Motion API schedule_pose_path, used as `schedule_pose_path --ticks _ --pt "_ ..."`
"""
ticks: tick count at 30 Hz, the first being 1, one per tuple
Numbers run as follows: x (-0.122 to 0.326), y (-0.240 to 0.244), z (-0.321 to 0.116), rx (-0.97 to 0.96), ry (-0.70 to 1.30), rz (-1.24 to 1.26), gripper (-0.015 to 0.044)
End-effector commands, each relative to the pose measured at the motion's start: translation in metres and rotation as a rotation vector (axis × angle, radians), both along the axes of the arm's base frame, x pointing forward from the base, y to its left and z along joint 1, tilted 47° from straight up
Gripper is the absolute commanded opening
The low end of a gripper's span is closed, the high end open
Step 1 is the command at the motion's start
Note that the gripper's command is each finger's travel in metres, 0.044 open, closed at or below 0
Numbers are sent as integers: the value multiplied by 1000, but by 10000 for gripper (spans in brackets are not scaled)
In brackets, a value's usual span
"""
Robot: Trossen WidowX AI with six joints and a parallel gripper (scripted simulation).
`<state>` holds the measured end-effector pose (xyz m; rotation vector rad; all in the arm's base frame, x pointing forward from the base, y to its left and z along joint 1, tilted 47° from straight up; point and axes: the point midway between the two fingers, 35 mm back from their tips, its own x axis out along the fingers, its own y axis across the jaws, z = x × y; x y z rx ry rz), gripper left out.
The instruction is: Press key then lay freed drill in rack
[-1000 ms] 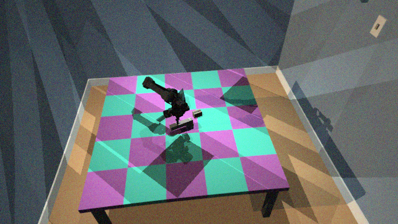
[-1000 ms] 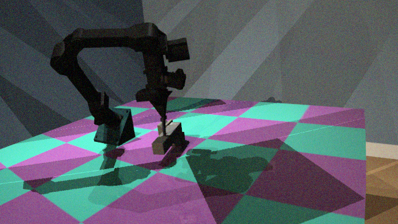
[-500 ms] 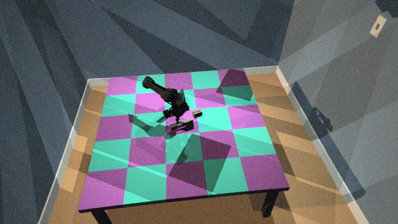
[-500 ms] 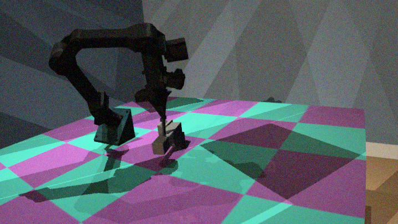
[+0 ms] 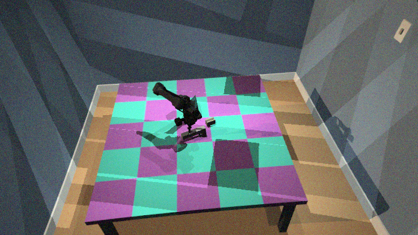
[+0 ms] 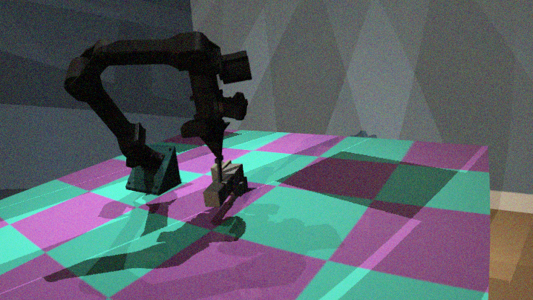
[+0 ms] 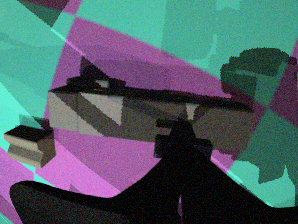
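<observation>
My gripper (image 5: pixel 189 131) (image 6: pixel 219 181) (image 7: pixel 182 152) is shut and empty, pointing down, with its tips at the long grey-beige block (image 5: pixel 199 131) (image 6: pixel 212 197) (image 7: pixel 145 122). In the wrist view the tips overlap the block right of its middle; whether they touch it is unclear. A dark part (image 7: pixel 92 81) shows at the far side of the block, near its left end. The key and the drill are too dark to tell apart from the block. A small beige notched block (image 5: pixel 210 122) (image 7: pixel 31 152), likely the rack, stands apart beyond one end of the long block.
The arm's dark wedge-shaped base (image 6: pixel 169 173) stands on the checkered table (image 5: pixel 158 192) (image 6: pixel 290 209) to the left of the long block in the exterior view. Large dark shadows of the arm and other shapes fall across the table.
</observation>
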<state>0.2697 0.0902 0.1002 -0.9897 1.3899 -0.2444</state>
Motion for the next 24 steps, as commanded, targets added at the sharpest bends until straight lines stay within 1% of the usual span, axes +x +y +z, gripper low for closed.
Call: schedule_pose_path --ticks 1,24 --pt "-1 -18 -10 -38 32 -32 0" --pt "2 -28 -17 -38 32 -32 0"
